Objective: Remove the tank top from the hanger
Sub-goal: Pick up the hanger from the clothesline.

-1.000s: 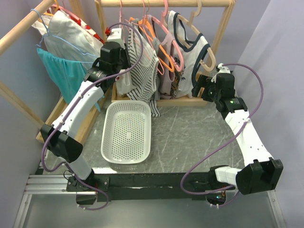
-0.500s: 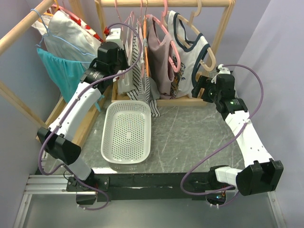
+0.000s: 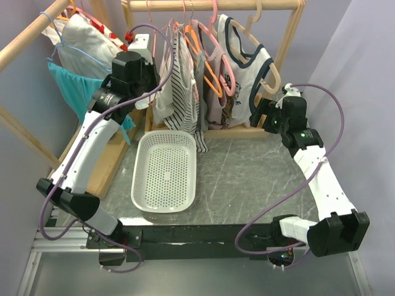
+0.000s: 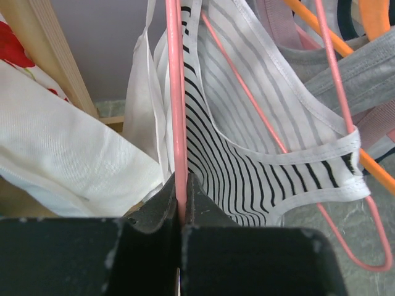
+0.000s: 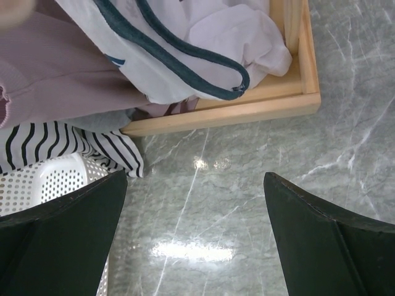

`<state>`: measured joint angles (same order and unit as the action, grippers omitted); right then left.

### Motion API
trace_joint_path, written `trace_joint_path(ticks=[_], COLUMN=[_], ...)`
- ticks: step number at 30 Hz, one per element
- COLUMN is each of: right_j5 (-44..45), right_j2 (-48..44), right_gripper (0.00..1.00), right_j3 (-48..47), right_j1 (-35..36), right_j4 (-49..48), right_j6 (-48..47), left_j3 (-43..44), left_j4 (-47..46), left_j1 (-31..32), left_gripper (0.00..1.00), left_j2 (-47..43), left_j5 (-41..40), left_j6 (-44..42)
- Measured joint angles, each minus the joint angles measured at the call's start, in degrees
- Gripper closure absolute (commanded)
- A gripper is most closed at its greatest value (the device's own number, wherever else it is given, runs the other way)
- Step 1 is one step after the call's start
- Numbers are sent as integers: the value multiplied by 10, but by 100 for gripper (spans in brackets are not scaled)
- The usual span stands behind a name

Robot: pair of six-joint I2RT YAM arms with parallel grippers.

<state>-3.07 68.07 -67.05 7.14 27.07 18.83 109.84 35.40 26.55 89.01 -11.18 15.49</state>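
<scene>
The left arm [image 3: 92, 142] reached up to the wooden rack [image 3: 247, 5] at the rear of the surface [image 3: 247, 179]. The left jaws were clenched on the thin pink hanger [image 4: 176, 92], gripping one of its rods, which ran upright between the two fingertips in the left wrist view. The striped tank top [image 4: 247, 160] hung on another pink hanger, its white-edged strap looped over the rod that slanted down to the right. In the top view the striped tank top [image 3: 182, 92] hung from the rail, crowded among other garments, with its lower edge reaching the far rim of the white basket [image 3: 165, 176]. An orange hanger [image 4: 321, 24] carrying a grey garment [image 4: 352, 68] hung just beside it on the right.

The right arm [image 3: 321, 176] extended towards the right end of the rack. The right jaws were released, spread wide with nothing between them, above the marble surface near the rack's wooden base frame [image 5: 247, 111]. A white top with navy trim [image 5: 185, 37] hung above that frame. A corner of the basket [image 5: 43, 182] showed beside the left finger.
</scene>
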Motion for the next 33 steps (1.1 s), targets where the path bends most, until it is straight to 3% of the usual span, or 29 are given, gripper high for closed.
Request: trace_joint_path(ticks=[11, 23, 33], right_j5=[-1, -8, -11], right_j2=[-32, -69, -79], right_gripper=[0, 0, 0], right_j3=[-1, -1, -59], right_j1=[0, 0, 0], right_j4=[9, 16, 51], right_j6=[11, 23, 19], left_j3=[-112, -87, -68], left_j4=[7, 11, 79], left_j1=[3, 3, 3], left_gripper=[99, 99, 99], left_j2=[-168, -141, -239], left_j5=[39, 56, 172], left_j6=[-13, -29, -71])
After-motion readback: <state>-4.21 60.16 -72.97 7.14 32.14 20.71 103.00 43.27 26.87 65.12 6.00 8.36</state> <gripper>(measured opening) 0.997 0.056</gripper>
